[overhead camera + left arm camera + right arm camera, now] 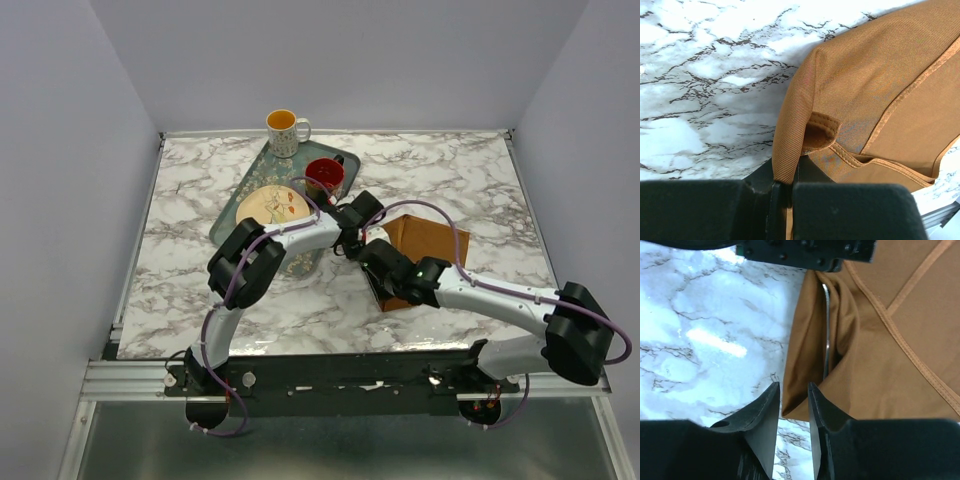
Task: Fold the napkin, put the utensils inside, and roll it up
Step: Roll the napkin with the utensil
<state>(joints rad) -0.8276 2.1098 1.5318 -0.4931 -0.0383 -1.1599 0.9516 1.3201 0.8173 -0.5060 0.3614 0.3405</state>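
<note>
My left tool [783, 186] pinches the napkin [865, 85]; right tool [791, 397] sits narrow at the fold edge, grip unclear. I'd roll tight, keeping the utensil [826, 335] tucked inside.

Plain pale walls [340, 60] enclose a white, grey-veined marble table [450, 170] on the far, left and right sides. An aluminium rail [130, 378] runs along its near edge.
</note>
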